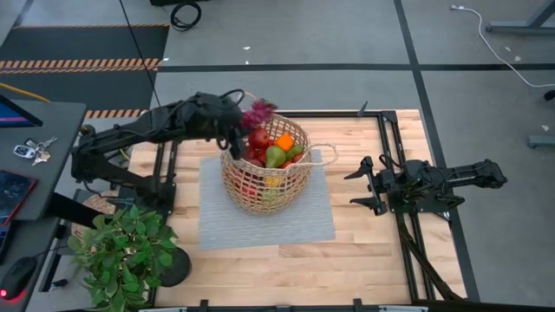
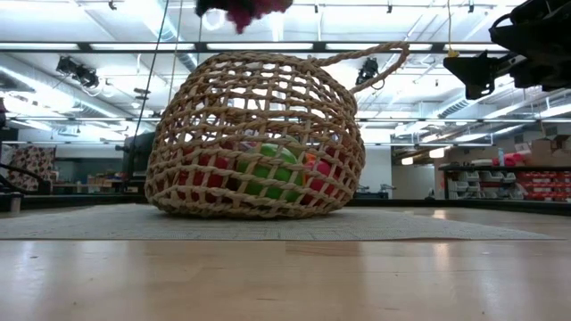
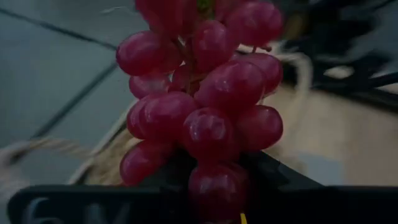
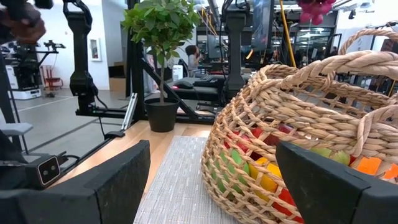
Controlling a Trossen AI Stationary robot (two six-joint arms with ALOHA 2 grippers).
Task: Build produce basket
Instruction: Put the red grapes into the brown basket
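Basket (image 1: 264, 173), woven and tan, stands on a grey mat (image 1: 260, 217) at the middle of the high view, already holding produce (image 1: 276, 152): a green pear, an orange piece and red ones. At its upper-left rim the left claw (image 1: 236, 130) is closed on a bunch of dark-red grapes (image 3: 202, 99), which sticks out sideways from the fingertips, just over the rim with the basket opening down and to the right of it. Judging by this, the drop calls for a small shift inward. The right claw (image 1: 368, 182) waits open, well right of the basket. The wooden surface (image 1: 364, 251) carries a potted plant (image 1: 121, 251) at lower left; grey floor lies beyond.
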